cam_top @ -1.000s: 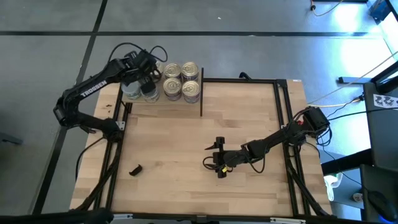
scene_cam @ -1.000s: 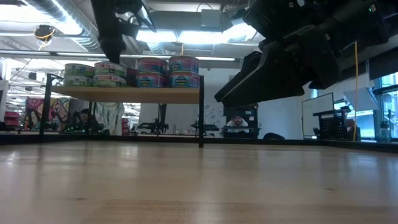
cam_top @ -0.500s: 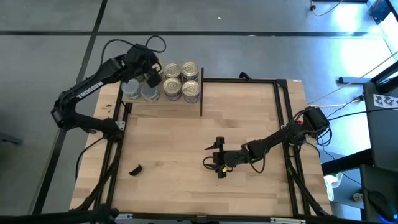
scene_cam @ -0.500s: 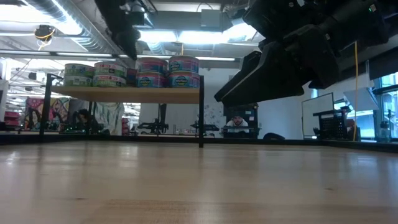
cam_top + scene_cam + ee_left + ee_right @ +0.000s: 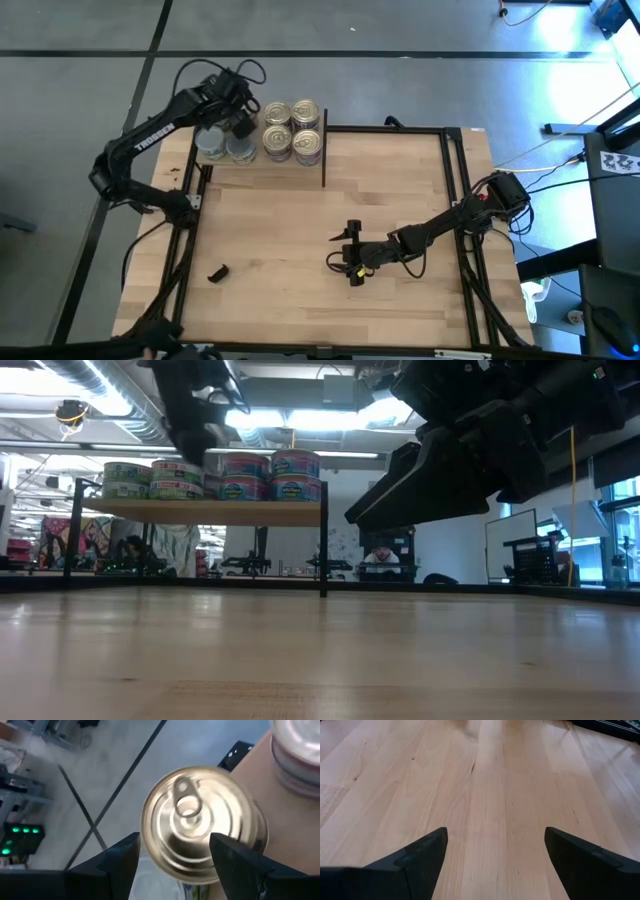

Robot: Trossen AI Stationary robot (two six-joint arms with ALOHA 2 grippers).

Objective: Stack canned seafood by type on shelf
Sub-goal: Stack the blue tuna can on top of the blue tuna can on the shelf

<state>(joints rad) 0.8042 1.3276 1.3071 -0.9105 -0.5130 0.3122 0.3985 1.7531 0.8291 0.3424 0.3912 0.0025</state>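
The tins [image 5: 292, 130] are stood upright on the shelf [image 5: 200, 511], round tops turned upward and short axes vertical, no tin tipped. In the high view four gold tops are seen in a square block, with two silver-grey tops [image 5: 212, 147] beside them, partly covered by the left gripper [image 5: 240, 125]; in the low view the stacks are seen two tins high. The left arm is bent from the table's near-left side and reached over the shelf's left part, its gripper held above the tins and pointed down. In the left wrist view one gold pull-tab tin [image 5: 202, 822] is seen directly under the gripper, between the spread fingers [image 5: 117, 862], with nothing clamped; a second tin [image 5: 297, 755] stands just beside it. The right gripper [image 5: 350, 260] is held low over the bare table [image 5: 490, 795], well apart from the shelf, its arm stretched in from the right edge, fingers [image 5: 422, 852] spread wide and empty.
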